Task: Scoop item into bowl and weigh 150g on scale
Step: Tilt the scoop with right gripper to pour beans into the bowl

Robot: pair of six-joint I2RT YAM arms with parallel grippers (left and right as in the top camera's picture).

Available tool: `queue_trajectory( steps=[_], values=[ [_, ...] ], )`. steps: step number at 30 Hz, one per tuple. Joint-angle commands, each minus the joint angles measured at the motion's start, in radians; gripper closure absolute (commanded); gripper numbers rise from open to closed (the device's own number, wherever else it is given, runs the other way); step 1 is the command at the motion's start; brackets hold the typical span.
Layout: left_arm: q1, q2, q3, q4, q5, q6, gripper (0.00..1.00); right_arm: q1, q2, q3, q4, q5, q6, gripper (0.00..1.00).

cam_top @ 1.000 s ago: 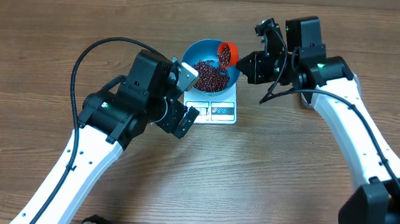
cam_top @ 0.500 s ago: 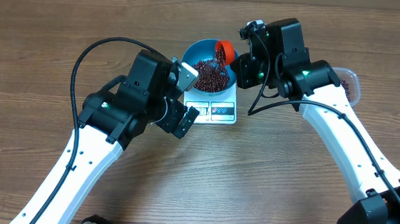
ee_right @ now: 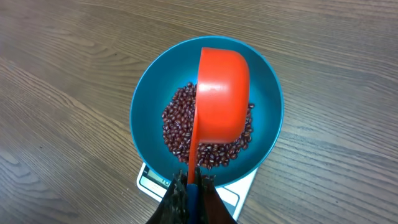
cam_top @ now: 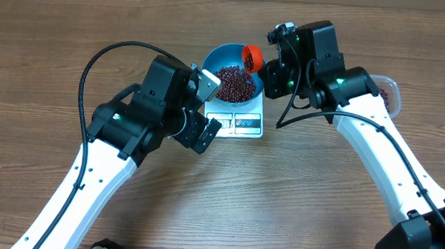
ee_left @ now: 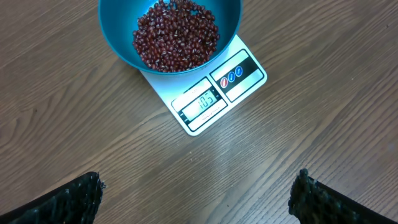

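Note:
A bright blue bowl (cam_top: 232, 76) holding a heap of dark red-brown beans (cam_top: 234, 82) rests on the white scale (cam_top: 246, 124). In the left wrist view the bowl (ee_left: 118, 37), beans (ee_left: 176, 35) and scale (ee_left: 214, 93) with its lit display lie ahead of my left gripper (ee_left: 196, 196), which is open and holds nothing above bare table. My right gripper (ee_right: 193, 186) is shut on the handle of an orange scoop (ee_right: 221, 96), tipped on its side over the bowl (ee_right: 146, 102) and its beans (ee_right: 177, 127). From overhead the scoop (cam_top: 251, 56) hangs at the bowl's far right rim.
A clear plastic tub (cam_top: 390, 90) with more beans peeks out behind the right arm at the right. The left arm's body (cam_top: 156, 111) sits just left of the scale. The wooden table (cam_top: 296, 194) stretches around.
The right arm turned a little a second ago, keeping the scoop over the bowl's rim and uncovering the tub. Since half a second ago nothing has moved.

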Motion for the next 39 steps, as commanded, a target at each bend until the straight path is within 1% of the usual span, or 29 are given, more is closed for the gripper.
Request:
queue_trajectory(
  steps=[1, 12, 14, 15, 17, 19, 21, 39],
  values=[
    [0.000, -0.008, -0.009, 0.002, -0.007, 0.019, 0.00, -0.001, -0.029, 0.034, -0.002, 0.006, -0.005, 0.96],
    [0.000, -0.008, -0.009, 0.002, -0.007, 0.019, 0.00, -0.001, -0.029, 0.034, -0.002, 0.006, -0.005, 0.96],
    [0.000, -0.008, -0.009, 0.002, -0.007, 0.019, 0.00, 0.007, -0.029, 0.034, -0.014, 0.003, -0.056, 0.96],
    [0.000, -0.008, -0.009, 0.002, -0.007, 0.019, 0.00, 0.017, -0.029, 0.034, -0.024, 0.005, -0.107, 0.96],
    [0.000, -0.008, -0.009, 0.002, -0.007, 0.019, 0.00, 0.038, -0.029, 0.034, -0.035, 0.051, -0.156, 0.96],
    [0.000, -0.008, -0.009, 0.002, -0.007, 0.019, 0.00, 0.057, -0.029, 0.034, -0.035, 0.143, -0.154, 0.96],
    [0.000, -0.008, -0.009, 0.002, -0.007, 0.019, 0.00, 0.065, -0.029, 0.034, -0.034, 0.182, -0.155, 0.96],
    [0.000, -0.008, -0.009, 0.002, -0.007, 0.019, 0.00, 0.066, -0.029, 0.034, -0.045, 0.182, -0.154, 0.96]
  ],
)
